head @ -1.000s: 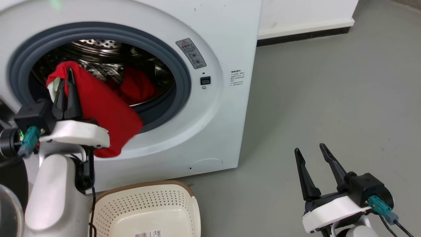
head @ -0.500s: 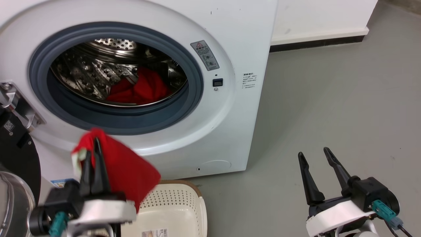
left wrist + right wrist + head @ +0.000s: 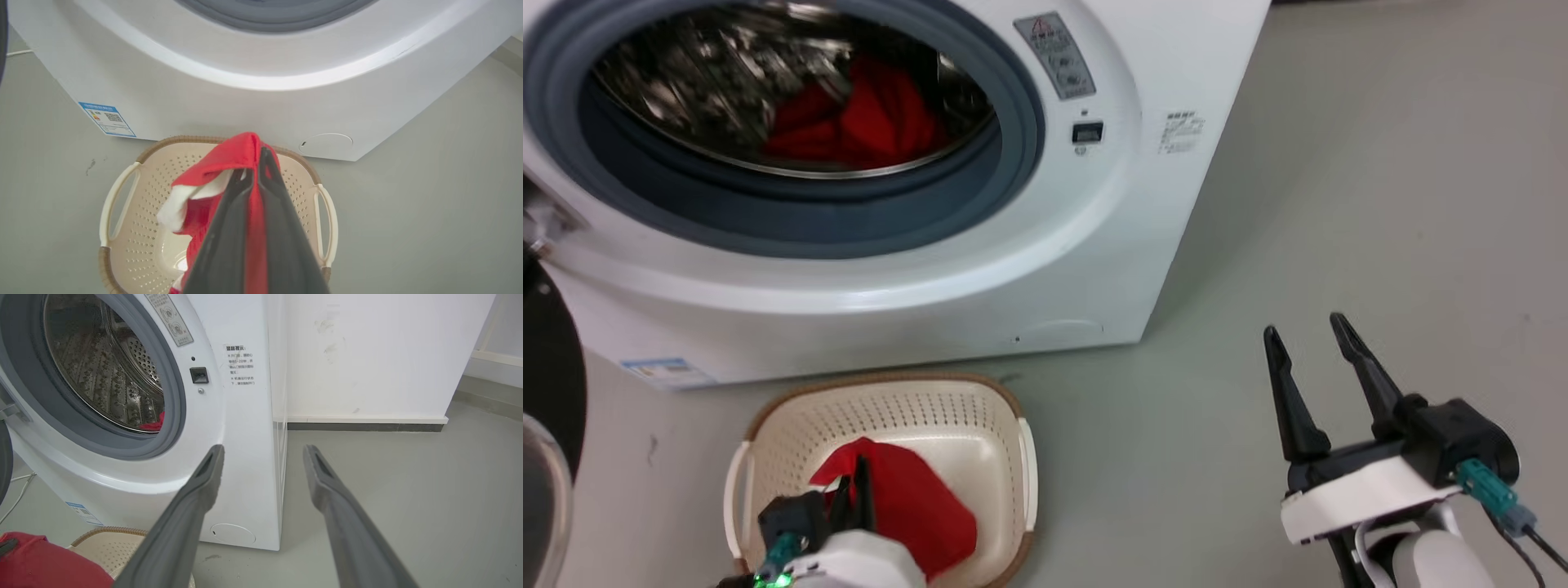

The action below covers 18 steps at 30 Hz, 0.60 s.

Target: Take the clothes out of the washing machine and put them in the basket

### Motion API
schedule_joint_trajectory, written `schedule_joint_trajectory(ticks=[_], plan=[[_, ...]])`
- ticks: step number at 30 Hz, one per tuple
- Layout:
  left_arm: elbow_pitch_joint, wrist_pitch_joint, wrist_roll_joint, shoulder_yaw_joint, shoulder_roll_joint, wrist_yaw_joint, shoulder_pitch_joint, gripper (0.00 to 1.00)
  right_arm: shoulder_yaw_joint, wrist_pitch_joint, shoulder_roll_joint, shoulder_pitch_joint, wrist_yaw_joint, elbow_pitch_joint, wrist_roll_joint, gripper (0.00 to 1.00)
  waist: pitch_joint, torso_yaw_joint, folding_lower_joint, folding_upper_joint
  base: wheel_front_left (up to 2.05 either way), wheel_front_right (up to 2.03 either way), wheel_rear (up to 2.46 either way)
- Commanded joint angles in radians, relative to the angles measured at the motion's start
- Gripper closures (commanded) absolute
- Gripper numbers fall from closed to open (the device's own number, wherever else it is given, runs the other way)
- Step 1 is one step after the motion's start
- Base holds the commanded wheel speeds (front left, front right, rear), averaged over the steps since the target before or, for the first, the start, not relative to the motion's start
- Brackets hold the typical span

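Note:
My left gripper (image 3: 854,478) is shut on a red garment (image 3: 915,502) and holds it inside the cream basket (image 3: 1021,457), which stands on the floor in front of the white washing machine (image 3: 1094,269). From the left wrist, the fingers (image 3: 255,163) pinch the garment's red fold (image 3: 233,157) over the basket (image 3: 122,183); its white cloth shows beside them. More red clothes (image 3: 866,118) lie in the steel drum. My right gripper (image 3: 1308,335) stands open and empty at the lower right, away from the machine (image 3: 241,416).
The washer's open door (image 3: 547,392), dark-rimmed, hangs at the far left. Grey floor (image 3: 1380,204) stretches to the right of the machine. A white wall with a dark skirting (image 3: 367,426) stands behind.
My left gripper came down from the drum opening with the red garment into the basket. The head camera tilted down, so the whole picture shifted. The right gripper stayed open.

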Motion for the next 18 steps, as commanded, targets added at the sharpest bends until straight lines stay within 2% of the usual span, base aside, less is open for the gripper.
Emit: schedule_joint_trajectory(ticks=[1,7,18], plan=[[0.025,-0.005,-0.004,0.001,0.000,-0.005,-0.027,1.00,0.002,-0.006,0.001,-0.021,0.000,0.003,0.003,0.00,0.070,-0.003,-0.0001,0.0000,0.00,0.00,0.00],[0.269,-0.008,0.001,-0.001,-0.005,-0.015,-0.225,1.00,0.029,-0.030,0.001,-0.096,0.000,0.021,0.022,0.00,0.218,-0.029,-0.0001,0.0000,0.00,0.00,0.00],[0.621,-0.007,-0.018,0.040,0.003,0.006,-0.485,1.00,0.079,-0.063,0.001,-0.217,0.000,0.071,0.067,0.00,0.432,-0.093,-0.0001,0.0000,0.00,0.00,0.00]])
